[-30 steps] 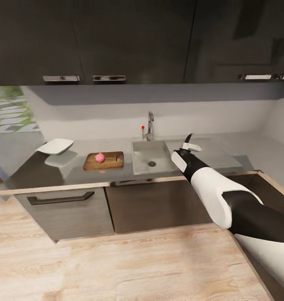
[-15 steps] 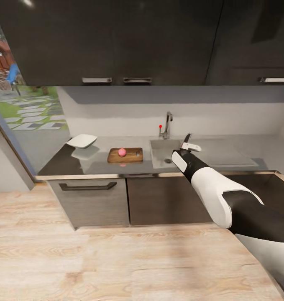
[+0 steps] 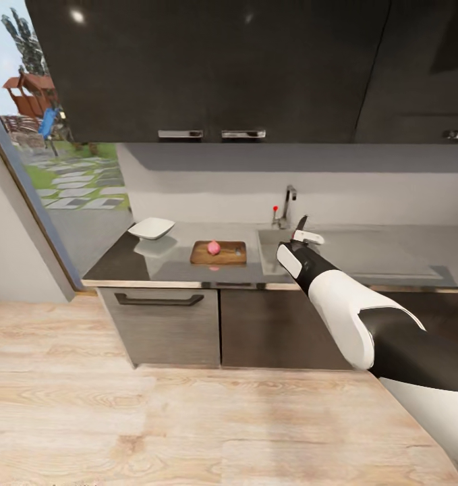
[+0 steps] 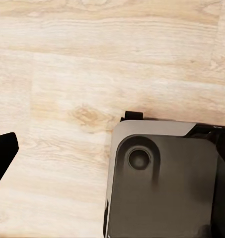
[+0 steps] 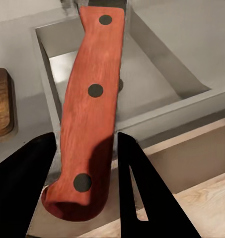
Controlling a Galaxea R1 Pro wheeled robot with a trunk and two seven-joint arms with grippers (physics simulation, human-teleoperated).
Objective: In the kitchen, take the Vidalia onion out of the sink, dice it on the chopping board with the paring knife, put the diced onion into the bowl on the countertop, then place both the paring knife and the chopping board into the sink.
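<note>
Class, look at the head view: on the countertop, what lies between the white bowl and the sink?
In the head view, the chopping board lies between the bowl and the sink, with a whole pink onion resting on it. The countertop on either side of the board is bare.

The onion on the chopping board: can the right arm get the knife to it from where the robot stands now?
Probably not yet. The right gripper holds the paring knife in front of the sink, while the onion sits on the chopping board further left, with open floor before the countertop.
</note>
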